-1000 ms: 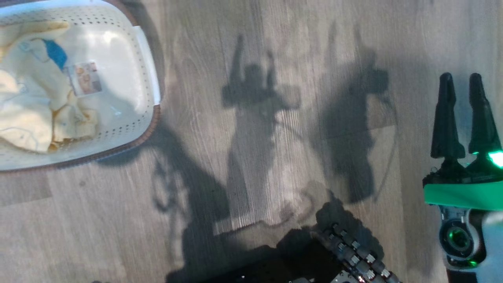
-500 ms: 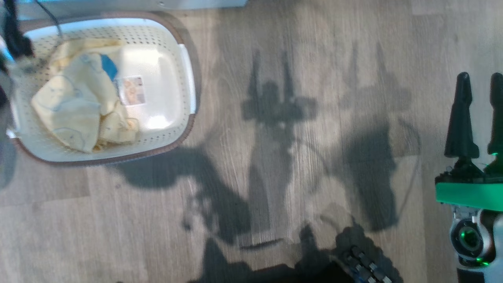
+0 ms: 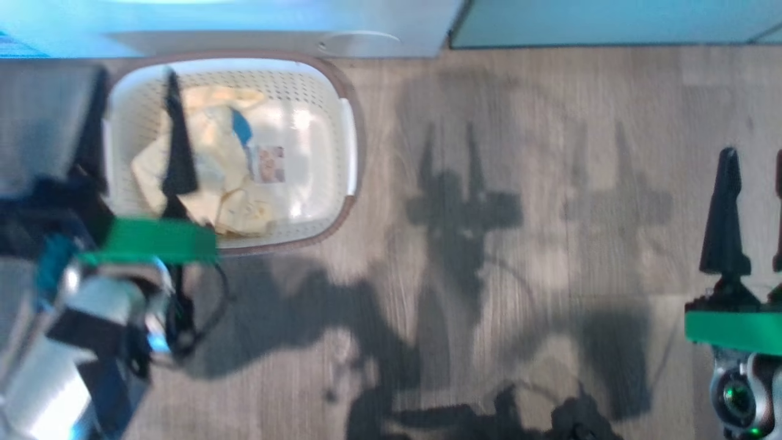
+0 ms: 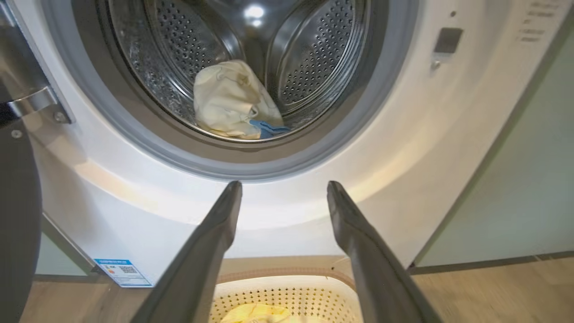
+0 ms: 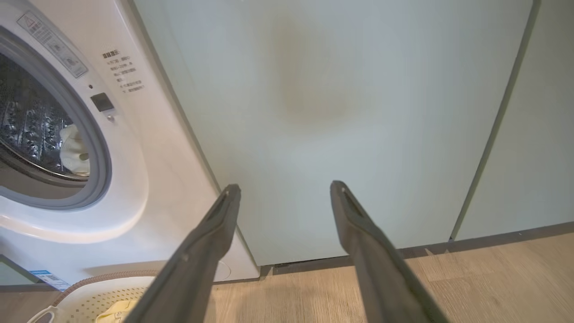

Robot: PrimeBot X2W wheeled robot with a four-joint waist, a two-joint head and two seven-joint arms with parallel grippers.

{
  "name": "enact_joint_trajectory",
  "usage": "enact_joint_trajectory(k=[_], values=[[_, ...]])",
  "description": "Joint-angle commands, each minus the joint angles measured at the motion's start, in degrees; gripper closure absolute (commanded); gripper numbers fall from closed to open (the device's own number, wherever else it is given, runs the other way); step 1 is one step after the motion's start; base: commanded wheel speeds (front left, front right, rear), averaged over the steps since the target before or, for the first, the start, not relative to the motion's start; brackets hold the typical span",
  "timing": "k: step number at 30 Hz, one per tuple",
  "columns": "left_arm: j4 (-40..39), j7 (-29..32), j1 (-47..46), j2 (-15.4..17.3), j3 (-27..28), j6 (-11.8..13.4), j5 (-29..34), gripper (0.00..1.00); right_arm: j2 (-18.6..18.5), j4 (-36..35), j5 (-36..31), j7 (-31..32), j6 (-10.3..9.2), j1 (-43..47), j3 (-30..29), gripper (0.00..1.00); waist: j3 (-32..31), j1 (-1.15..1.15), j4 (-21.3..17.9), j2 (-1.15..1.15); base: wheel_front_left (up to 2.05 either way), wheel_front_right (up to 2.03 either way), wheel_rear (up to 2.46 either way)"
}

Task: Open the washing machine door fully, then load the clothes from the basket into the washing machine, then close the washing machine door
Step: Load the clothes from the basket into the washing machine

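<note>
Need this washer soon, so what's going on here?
Laundry is being loaded. One pale yellow garment lies in the steel drum of the white front-loading washing machine; more pale yellow clothes sit in the cream perforated plastic basket before it. The left gripper hangs open and empty above the basket; the right gripper, open, faces a pale green cabinet.

Left gripper (image 4: 283, 185): fingers spread wide, wrist at lower left of head view. Right gripper (image 5: 285, 185): fingers spread wide too, wrist at lower right, pointing up-frame.
</note>
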Motion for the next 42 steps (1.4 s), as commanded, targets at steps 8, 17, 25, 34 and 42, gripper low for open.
enact_joint_trajectory(k=[8,17,25,34,42], values=[[-5.14,-0.98,7.85,-2.05,-1.09,5.05,1.98,0.0,-0.84,-1.11,-3.77,-0.37,-0.16,4.85,1.01,0.0,-8.01,0.01,4.74,0.0,0.0,0.0,0.0],[-2.33,-1.24,14.74,-5.55,-3.46,3.25,2.52,0.0,-0.85,0.47,-6.42,-0.37,-0.16,10.64,1.2,0.0,-18.61,0.01,7.38,0.0,0.0,0.0,0.0],[0.51,-1.26,19.19,-6.7,-3.37,1.53,2.52,0.0,-0.97,1.6,-7.13,-0.37,-0.16,14.54,2.25,0.0,-25.84,0.01,7.68,0.0,0.0,0.0,0.0],[1.0,-1.26,23.18,-7.16,-3.61,0.6,2.37,0.0,-0.91,2.38,-7.05,-0.37,-0.16,18.02,2.85,0.0,-30.67,0.01,7.21,0.0,0.0,0.0,0.0],[1.16,-1.27,23.5,-6.97,-3.9,0.24,2.42,0.0,-0.87,2.55,-6.84,-0.37,-0.16,18.57,2.95,0.0,-31.63,0.01,7.08,0.0,0.0,0.0,0.0]])
